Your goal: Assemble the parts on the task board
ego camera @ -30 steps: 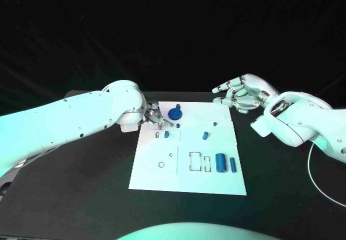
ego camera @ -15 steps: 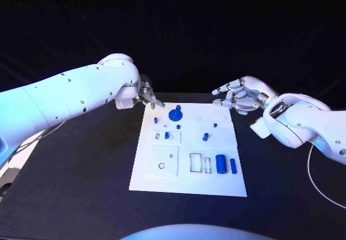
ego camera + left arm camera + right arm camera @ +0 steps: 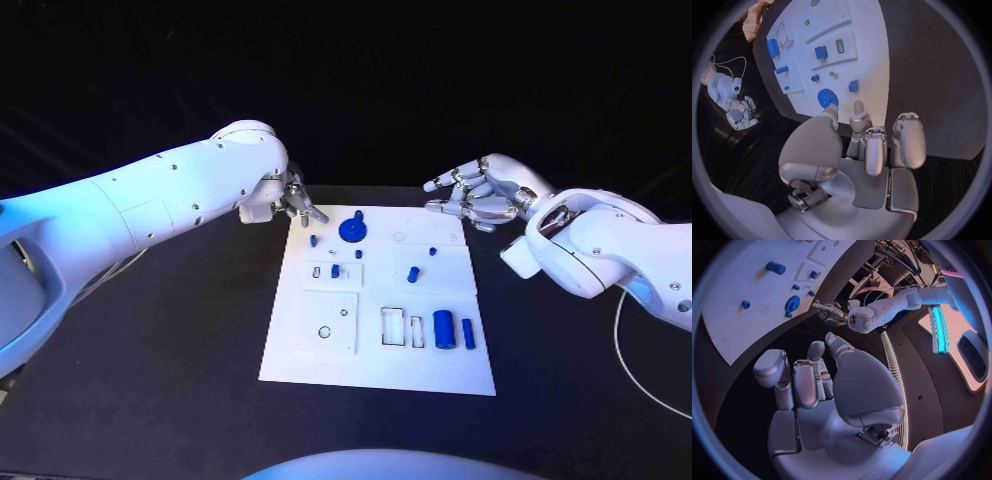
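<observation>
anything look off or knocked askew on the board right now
Nothing stands out. The task board lies flat on the table, the blue parts, such as the gear and the large cylinder, sit on it, and nothing looks spilled or broken. Left hand and right hand hold nothing.

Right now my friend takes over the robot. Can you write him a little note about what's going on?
Left hand: holds nothing, fingers partly curled, above the far left corner of the task board.
Right hand: holds nothing, by the far right corner.
On the board: blue gear at the far end, large cylinder and slimmer one near the right edge, small blue pieces mid-board.
Done: cannot tell.
Left: outlined slots look unfilled.
</observation>
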You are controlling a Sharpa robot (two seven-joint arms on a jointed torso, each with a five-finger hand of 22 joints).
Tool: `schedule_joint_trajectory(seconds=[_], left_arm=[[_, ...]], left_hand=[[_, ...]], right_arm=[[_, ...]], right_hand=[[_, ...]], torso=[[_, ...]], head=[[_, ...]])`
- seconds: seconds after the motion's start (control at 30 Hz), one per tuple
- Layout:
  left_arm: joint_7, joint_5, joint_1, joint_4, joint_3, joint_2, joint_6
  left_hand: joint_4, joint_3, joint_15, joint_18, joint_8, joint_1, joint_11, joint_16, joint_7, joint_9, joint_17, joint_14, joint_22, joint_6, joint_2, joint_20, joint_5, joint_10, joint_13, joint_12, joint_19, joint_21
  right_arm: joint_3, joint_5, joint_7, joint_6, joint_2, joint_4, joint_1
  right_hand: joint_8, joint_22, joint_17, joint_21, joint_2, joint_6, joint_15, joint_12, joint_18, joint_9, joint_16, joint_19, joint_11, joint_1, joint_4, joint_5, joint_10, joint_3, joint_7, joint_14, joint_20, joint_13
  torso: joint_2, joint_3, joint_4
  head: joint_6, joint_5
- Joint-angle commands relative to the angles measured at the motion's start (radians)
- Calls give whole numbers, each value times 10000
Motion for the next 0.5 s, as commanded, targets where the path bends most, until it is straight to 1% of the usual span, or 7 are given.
schedule_joint_trajectory(seconds=[0.03,0.23,0.37,0.5], left_arm=[[330,-45,-65,-170,-8,112,436],[400,-46,-193,-357,-21,249,628],[413,-46,-251,-413,-28,287,709],[411,-46,-275,-442,-31,294,769]], left_hand=[[-2,-73,0,127,58,18,9,24,-4,-5,2635,1068,216,79,80,-13,-17,87,28,91,73,37],[-6,-161,-24,108,136,38,-20,24,-39,20,2635,1068,298,140,150,-34,-24,147,91,162,119,97],[-13,-195,-38,103,177,70,-37,24,-57,36,2635,1068,324,166,203,-47,-24,168,106,184,134,115],[-25,-217,-51,96,215,126,-52,24,-74,52,2635,1068,354,182,261,-59,-16,192,127,210,151,136]], right_arm=[[0,-11,57,145,25,-7,-10],[-1,-11,60,154,45,-11,-12],[-1,-11,62,157,49,-13,-13],[-1,-11,63,156,47,-12,-14]], right_hand=[[49,-4,-3,-29,57,57,55,57,51,12,-18,-51,-9,3,26,38,22,2,15,370,-13,6],[50,-8,-4,-32,66,56,54,60,51,12,-20,-51,-11,9,26,47,23,7,14,370,-13,5],[50,-8,-4,-32,66,56,54,60,51,12,-20,-51,-11,9,26,47,23,7,14,370,-13,5],[51,-4,4,-30,72,55,53,66,51,12,-15,-49,-12,16,25,58,27,13,13,372,-13,9]], torso=[[-1,-1,4],[-6,6,7],[-8,7,3],[-15,14,10]], head=[[-31,9],[-48,9],[-61,11],[-70,20]])
